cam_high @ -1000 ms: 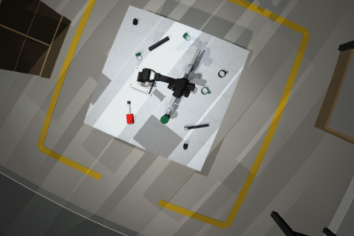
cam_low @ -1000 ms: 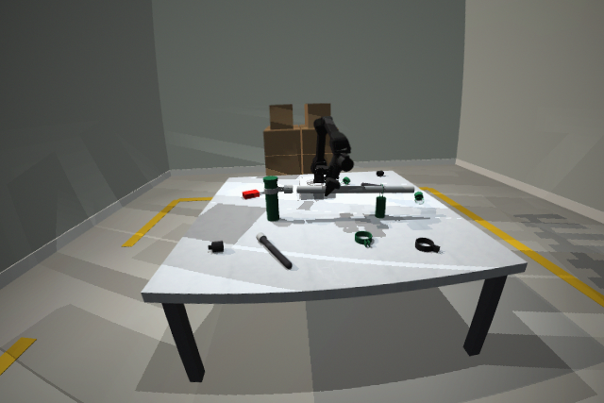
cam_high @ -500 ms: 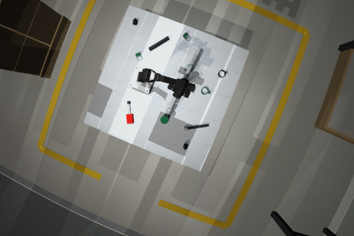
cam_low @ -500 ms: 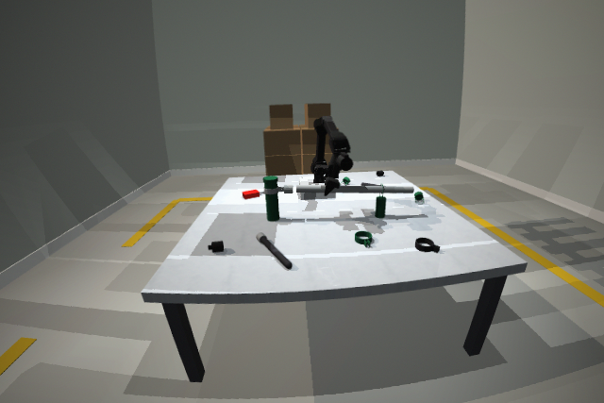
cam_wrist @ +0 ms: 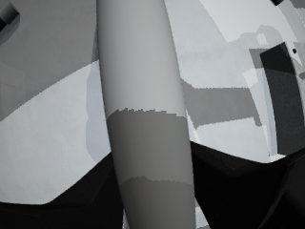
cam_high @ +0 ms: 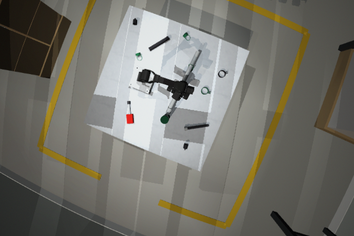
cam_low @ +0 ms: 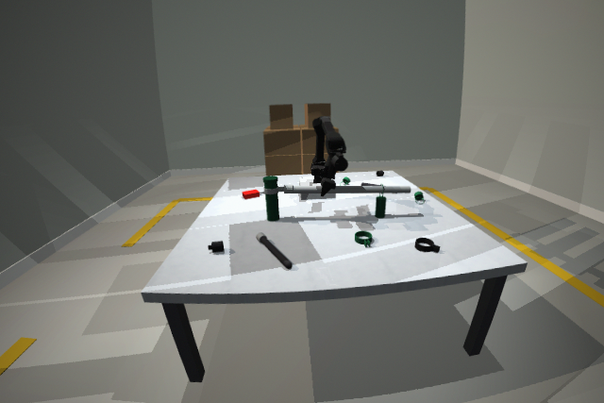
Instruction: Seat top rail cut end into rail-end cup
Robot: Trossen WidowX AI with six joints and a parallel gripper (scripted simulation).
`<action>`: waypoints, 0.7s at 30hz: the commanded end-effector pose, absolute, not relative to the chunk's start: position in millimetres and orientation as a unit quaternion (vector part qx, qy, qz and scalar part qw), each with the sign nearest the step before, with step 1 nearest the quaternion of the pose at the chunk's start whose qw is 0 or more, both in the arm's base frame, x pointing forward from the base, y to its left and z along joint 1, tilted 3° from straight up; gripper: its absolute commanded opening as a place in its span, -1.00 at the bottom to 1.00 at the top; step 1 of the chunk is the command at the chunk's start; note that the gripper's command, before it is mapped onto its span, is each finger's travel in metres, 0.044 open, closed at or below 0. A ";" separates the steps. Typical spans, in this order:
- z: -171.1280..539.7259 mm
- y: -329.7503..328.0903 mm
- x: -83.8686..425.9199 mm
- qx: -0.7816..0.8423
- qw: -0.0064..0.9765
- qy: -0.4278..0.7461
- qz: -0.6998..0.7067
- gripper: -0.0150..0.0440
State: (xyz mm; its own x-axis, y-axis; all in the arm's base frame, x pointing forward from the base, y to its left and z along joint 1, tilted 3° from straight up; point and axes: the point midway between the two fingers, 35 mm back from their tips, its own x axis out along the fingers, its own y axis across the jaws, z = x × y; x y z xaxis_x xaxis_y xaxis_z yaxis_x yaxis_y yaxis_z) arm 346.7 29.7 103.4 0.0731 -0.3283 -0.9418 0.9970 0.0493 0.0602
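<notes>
The grey rail (cam_high: pixel 187 73) (cam_low: pixel 360 189) (cam_wrist: pixel 143 91) lies about level above the table, through the loop cap (cam_low: pixel 382 197) on the short green post (cam_low: pixel 380 207). My gripper (cam_high: pixel 179 94) (cam_low: pixel 327 189) (cam_wrist: pixel 149 151) is shut on the rail between the two posts. The big green post (cam_low: pixel 272 206) stands upright with its green cap (cam_high: pixel 164 119). The brace band (cam_low: pixel 270 191) is up near that cap. The rail-end cup (cam_low: pixel 288 188) faces the rail. The rail's end meets the cup in the exterior view, but how deep it sits inside cannot be told.
A red-handled tool (cam_high: pixel 129 118) (cam_low: pixel 250 193) lies near the arm's base. A dark bar (cam_high: pixel 197 126) (cam_low: pixel 276 252), a green band (cam_high: pixel 205 90) (cam_low: pixel 363 234) and a black band (cam_high: pixel 222 73) (cam_low: pixel 423 246) lie on the table, with another bar (cam_high: pixel 159 43) and small green caps.
</notes>
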 end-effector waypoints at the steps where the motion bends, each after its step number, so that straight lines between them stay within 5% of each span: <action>1: 106.6 23.6 346.9 0.415 0.607 0.395 -0.551 -0.49; 21: 106.6 23.6 346.9 0.415 0.607 0.395 -0.551 -0.49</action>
